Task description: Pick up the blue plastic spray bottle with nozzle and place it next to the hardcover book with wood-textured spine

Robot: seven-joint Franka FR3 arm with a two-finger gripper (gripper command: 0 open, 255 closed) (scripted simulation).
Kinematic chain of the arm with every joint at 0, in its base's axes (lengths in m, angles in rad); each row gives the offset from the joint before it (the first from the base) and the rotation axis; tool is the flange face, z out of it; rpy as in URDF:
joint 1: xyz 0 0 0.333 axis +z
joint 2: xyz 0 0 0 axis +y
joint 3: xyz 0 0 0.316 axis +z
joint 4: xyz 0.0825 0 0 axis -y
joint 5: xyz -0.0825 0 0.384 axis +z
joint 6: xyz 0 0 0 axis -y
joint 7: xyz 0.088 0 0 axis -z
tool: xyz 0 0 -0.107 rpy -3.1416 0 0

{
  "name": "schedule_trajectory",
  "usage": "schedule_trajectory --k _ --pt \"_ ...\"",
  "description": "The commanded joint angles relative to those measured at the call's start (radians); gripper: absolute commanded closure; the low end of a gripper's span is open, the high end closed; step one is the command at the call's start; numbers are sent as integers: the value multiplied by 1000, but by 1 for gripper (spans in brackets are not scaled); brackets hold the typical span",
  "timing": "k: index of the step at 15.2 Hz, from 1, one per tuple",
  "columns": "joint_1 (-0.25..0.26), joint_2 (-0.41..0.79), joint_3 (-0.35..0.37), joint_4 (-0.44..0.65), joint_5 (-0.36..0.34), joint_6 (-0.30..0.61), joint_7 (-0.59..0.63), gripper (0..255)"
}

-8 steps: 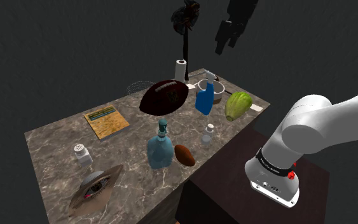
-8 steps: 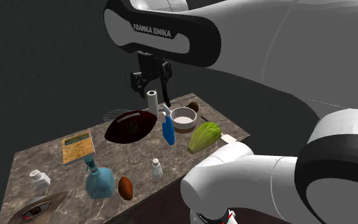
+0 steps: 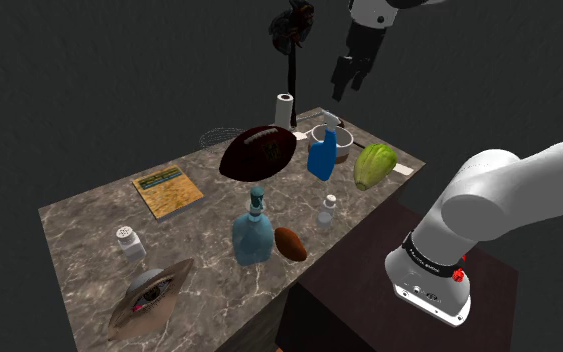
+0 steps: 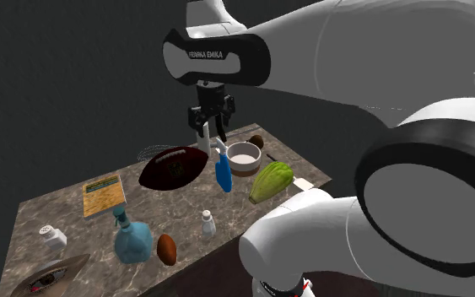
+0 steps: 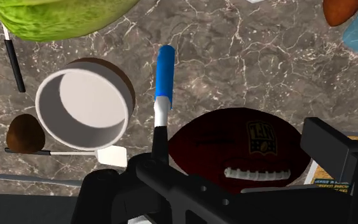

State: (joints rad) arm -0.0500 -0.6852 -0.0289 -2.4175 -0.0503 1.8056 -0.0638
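Observation:
The blue spray bottle with a white nozzle stands upright on the marble table, between the football and a white bowl. In the wrist view the spray bottle shows from above, ahead of the fingers. My black gripper hangs open and empty high above it. In the second exterior view the gripper is just above the spray bottle. The book, with a yellow-brown cover, lies flat toward the shoulder view's left, to the left of the football; it is also in the second exterior view.
Around the bottle are a white paper roll, a green ribbed object and a wire whisk. Nearer the front stand a pale blue glass bottle, a small brown ball, two small shakers and an eye-patterned dish.
The gripper has come down somewhat and shifted over the spray bottle; more of the white wrist now shows in the shoulder view. Nothing on the table has moved.

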Motion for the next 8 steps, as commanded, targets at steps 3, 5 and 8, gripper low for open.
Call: schedule_trajectory --k 3,5,8 --pt "-17 100 -50 -26 -10 94 -45 0" --pt "-25 157 -76 -32 -14 139 -70 0" --pt "-35 230 -108 -34 -16 192 -102 0"
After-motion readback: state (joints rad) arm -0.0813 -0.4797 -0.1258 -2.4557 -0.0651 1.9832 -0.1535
